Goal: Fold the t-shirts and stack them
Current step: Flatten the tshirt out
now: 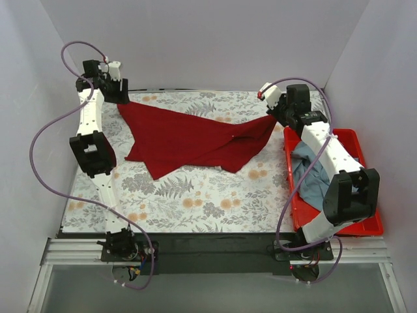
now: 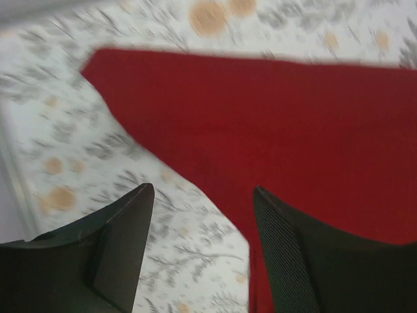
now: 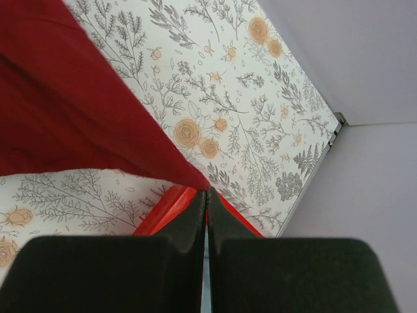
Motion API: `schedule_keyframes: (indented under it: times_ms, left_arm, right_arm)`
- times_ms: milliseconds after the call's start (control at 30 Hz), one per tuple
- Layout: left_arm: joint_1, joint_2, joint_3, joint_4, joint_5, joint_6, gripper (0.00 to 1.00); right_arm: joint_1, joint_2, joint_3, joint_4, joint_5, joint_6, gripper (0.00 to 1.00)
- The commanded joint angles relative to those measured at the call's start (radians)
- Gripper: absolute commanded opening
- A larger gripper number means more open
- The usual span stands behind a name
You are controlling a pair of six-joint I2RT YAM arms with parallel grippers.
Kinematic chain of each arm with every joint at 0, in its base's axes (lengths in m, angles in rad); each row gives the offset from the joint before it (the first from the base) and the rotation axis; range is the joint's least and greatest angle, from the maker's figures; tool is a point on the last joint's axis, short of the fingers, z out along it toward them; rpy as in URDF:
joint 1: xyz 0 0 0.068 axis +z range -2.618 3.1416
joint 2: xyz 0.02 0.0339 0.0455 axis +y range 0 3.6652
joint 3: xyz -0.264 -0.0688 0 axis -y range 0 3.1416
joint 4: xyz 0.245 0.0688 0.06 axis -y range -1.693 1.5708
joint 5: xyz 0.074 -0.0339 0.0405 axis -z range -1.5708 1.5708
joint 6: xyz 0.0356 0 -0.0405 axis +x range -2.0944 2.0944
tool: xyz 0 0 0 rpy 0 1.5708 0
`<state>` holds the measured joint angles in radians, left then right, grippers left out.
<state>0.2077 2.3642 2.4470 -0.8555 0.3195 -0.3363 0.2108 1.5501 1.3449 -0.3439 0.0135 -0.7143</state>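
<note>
Left claw (image 2: 202, 190) spread, empty, above dark red t-shirt (image 2: 280, 124), right claw (image 3: 207, 192) apparently pinching its corner

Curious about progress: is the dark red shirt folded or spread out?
Spread out: the dark red t-shirt lies stretched across the table, one corner in the right gripper.

A white table cover printed with grey ferns and orange blossoms (image 1: 195, 195) spread beneath both the left gripper (image 1: 124, 99) and the right gripper (image 1: 272, 119). A bright red rectangular plastic bin (image 1: 374, 225) sat just below the right gripper, on its base side, at the cover's edge. Plain pale walls (image 1: 215, 45) rose beyond both tools.
</note>
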Motion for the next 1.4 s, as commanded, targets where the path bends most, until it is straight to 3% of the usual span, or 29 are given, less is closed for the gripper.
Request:
schedule_keyframes:
  times_ms: [0, 33, 67, 167, 367, 600, 833, 1100, 1267, 1367]
  left_arm:
    - [0.013, -0.256, -0.142, -0.149, 0.151, 0.092, 0.62]
    - [0.021, -0.342, -0.435, -0.101, 0.171, 0.126, 0.61]
    - [0.021, -0.519, -0.556, -0.067, 0.196, 0.167, 0.61]
    - [0.004, -0.73, -0.858, -0.103, 0.291, 0.353, 0.59]
    - [-0.115, -0.841, -1.172, -0.153, 0.271, 0.389, 0.5]
    - [-0.29, -0.821, -1.303, -0.017, 0.142, 0.344, 0.4]
    - [-0.386, -0.767, -1.372, 0.101, 0.018, 0.319, 0.41]
    - [-0.429, -0.688, -1.407, 0.255, -0.105, 0.325, 0.43]
    - [-0.441, -0.626, -1.408, 0.259, -0.164, 0.373, 0.43]
    - [-0.441, -0.628, -1.462, 0.26, -0.169, 0.402, 0.33]
  right_arm:
    - [-0.001, -0.007, 0.054, 0.005, 0.026, -0.001, 0.01]
    - [0.001, -0.011, 0.042, 0.002, 0.023, -0.001, 0.01]
    - [0.001, -0.016, 0.016, -0.001, 0.019, -0.002, 0.01]
    - [0.001, -0.022, -0.007, -0.032, -0.004, -0.002, 0.01]
    - [0.001, -0.019, -0.026, -0.073, -0.006, -0.007, 0.01]
    - [0.001, -0.028, -0.029, -0.095, -0.006, -0.004, 0.01]
    - [0.001, -0.021, -0.032, -0.103, -0.006, -0.008, 0.01]
    - [0.001, -0.012, -0.027, -0.11, -0.006, -0.008, 0.01]
    - [0.001, -0.005, -0.018, -0.115, 0.0, -0.01, 0.01]
    - [0.001, -0.007, -0.021, -0.113, 0.005, -0.014, 0.01]
